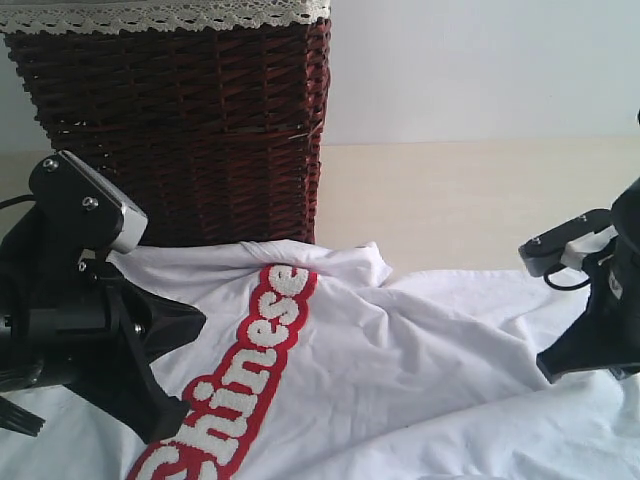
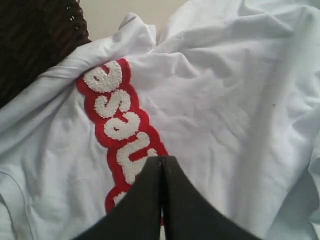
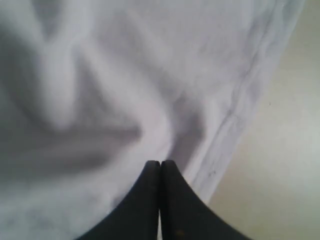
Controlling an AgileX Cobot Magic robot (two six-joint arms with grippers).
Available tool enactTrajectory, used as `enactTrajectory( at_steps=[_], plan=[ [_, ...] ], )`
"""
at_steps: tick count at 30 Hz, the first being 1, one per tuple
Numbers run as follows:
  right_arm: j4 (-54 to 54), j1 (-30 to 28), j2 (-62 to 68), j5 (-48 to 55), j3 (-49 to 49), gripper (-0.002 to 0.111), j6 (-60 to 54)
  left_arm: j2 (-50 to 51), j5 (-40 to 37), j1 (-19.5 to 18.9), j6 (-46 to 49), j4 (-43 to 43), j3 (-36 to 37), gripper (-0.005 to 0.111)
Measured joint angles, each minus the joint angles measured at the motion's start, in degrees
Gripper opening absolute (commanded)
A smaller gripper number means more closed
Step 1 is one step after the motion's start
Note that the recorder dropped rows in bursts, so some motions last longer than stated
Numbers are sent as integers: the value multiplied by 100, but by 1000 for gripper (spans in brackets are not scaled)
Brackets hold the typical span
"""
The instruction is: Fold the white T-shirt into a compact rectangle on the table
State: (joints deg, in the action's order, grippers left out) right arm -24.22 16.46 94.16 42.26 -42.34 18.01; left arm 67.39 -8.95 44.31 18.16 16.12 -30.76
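Currently lying rumpled on the table [image 1: 450,200], just before the wicker basket [image 1: 180,120]: white T-shirt [image 1: 400,350], soft, light, floppy. Clenched tight: left gripper [image 2: 161,160], right gripper [image 3: 160,162]; pinch on cloth uncertain. Best pinched at hem edge.

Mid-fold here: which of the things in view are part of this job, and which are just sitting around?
Part of the job:
- white T-shirt, rumpled
- table under it
- left gripper and right gripper, both shut above the cloth

Just lying about:
- dark wicker basket with lace trim, behind the shirt
- pale wall
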Motion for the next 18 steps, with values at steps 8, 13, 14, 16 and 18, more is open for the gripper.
enactTrajectory(
  at_steps=[8, 13, 14, 16, 18],
  plan=[
    [355, -617, 865, -753, -521, 0, -136, 0, 0, 0, 23, 0, 0, 0],
    [414, -876, 1395, -822, -859, 0, -159, 0, 0, 0, 23, 0, 0, 0],
    [428, -930, 1450, -834, -938, 0, -159, 0, 0, 0, 23, 0, 0, 0],
    [436, -1066, 1574, -876, -1106, 0, -159, 0, 0, 0, 23, 0, 0, 0],
    [436, -1174, 1681, -996, -1260, 0, -159, 0, 0, 0, 23, 0, 0, 0]
  ],
)
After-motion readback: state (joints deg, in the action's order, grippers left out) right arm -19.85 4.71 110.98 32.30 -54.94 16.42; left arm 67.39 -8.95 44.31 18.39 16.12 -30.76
